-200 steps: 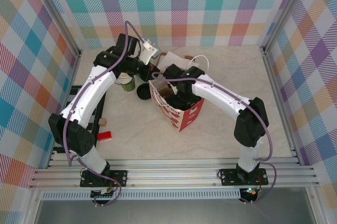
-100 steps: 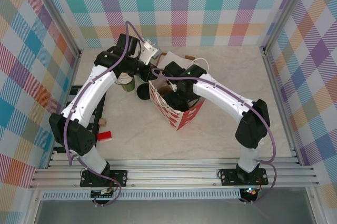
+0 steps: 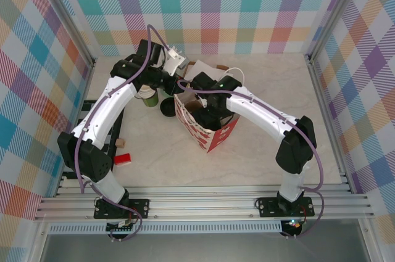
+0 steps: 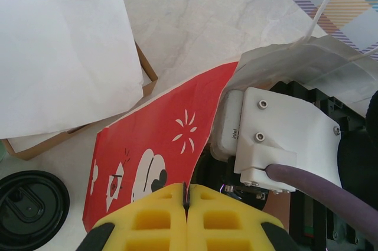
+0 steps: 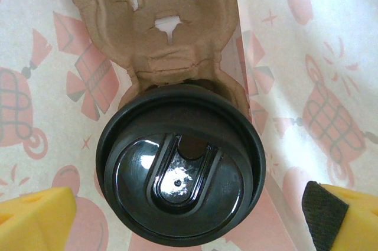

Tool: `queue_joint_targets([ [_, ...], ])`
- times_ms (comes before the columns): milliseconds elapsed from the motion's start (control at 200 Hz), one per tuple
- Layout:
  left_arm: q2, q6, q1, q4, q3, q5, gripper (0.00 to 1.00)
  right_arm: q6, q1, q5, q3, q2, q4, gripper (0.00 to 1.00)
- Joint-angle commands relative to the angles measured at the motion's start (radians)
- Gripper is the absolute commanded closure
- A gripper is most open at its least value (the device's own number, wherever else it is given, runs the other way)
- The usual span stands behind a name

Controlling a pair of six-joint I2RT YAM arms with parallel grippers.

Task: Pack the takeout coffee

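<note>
In the top view, the red paper bag [image 3: 213,131] stands open-mouthed in the middle of the surface [image 3: 265,163]. The right arm [image 3: 259,111] reaches into the mouth from 3 o'clock, and the left arm [image 3: 114,105] meets the rim from 10 o'clock. A loose black lid [image 3: 167,109] lies just beside the bag at its 9 o'clock.

In the left wrist view, the left end effector [image 4: 186,207] is closed, pinching the bag's top edge and holding it open. A cardboard tray [image 4: 144,71] lined with white paper lies at 10 o'clock.

In the right wrist view, the takeout coffee [image 5: 180,177] sits inside the bag, seated in a pulp cup carrier [image 5: 168,20] that extends toward 12 o'clock. The right end effector [image 5: 189,221] is spread wide. Its pads sit at the lid's 8 and 4 o'clock, clear of it, gripping nothing.

The placing looks done. What seems left is to lift the right arm out and let go of the rim.
</note>
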Motion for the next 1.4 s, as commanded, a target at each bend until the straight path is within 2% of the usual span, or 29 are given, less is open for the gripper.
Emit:
queue_joint_targets([
  [0,0.008,0.018,-0.01,-0.014,0.017,0.002,1.0,-0.007,0.005,0.013,0.037,-0.046,-0.025,0.0],
  [555,0.012,0.015,-0.009,-0.011,0.017,0.008,1.0,-0.017,0.011,0.031,0.067,-0.073,-0.036,0.0],
  [770,0.016,-0.043,-0.009,0.009,0.0,-0.007,1.0,-0.025,0.013,0.054,0.112,-0.119,-0.032,0.0],
  [985,0.0,-0.116,-0.009,0.042,-0.048,0.004,1.0,0.041,0.013,0.088,0.205,-0.156,0.038,0.0],
  [1100,-0.015,-0.18,-0.01,0.062,-0.07,-0.019,1.0,0.07,0.013,0.061,0.275,-0.171,0.053,0.0],
  [1185,-0.034,-0.26,-0.011,0.092,-0.101,-0.05,1.0,0.126,0.013,0.088,0.287,-0.205,0.062,0.0],
  [1395,-0.098,-0.516,-0.015,0.164,-0.204,-0.181,1.0,0.301,0.008,0.213,0.139,-0.392,0.092,0.0],
])
